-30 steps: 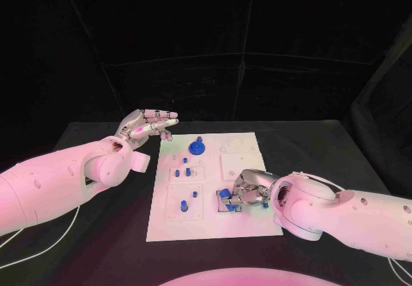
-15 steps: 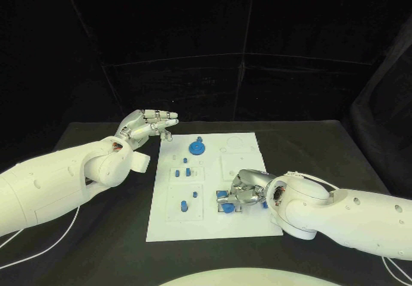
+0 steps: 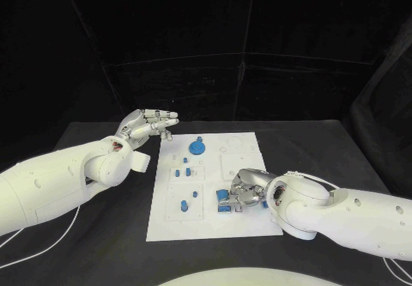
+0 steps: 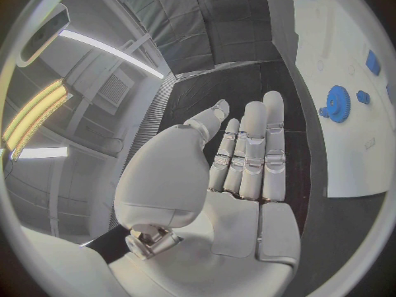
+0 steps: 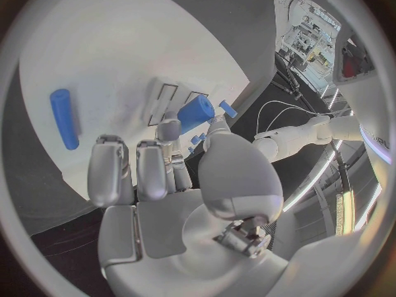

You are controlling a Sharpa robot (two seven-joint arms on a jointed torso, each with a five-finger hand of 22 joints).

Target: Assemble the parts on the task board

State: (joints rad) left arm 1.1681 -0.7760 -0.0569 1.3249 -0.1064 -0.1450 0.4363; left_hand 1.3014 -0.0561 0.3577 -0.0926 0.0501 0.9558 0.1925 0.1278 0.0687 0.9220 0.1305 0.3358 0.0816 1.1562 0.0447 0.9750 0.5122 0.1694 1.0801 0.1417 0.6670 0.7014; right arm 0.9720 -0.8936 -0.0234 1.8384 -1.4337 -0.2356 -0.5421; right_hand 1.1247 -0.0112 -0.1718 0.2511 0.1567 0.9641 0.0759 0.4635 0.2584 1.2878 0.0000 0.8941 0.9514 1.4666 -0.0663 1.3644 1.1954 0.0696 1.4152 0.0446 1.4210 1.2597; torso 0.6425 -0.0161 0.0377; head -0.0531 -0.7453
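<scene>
Blue cylinder (image 5: 195,114) pinched in right hand (image 3: 243,192), low over the board (image 3: 249,142), just right of its middle. Risk: it looks tilted in the pinch, so pressing down could jam it or let it slip out. Loose peg (image 5: 63,118) lies on the board just beyond the fingertips, apart. Blue gear (image 3: 197,146) and small pegs (image 3: 182,173) stand between the two hands. Left hand (image 3: 149,125) released, fingers straight, off the board's far left corner, clear of the work.

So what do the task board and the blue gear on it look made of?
Task board: flat, matte white, without glare, probably plastic or painted sheet. Blue gear: evenly coloured with a dull sheen, likely moulded or printed plastic; the look cannot settle which.
</scene>
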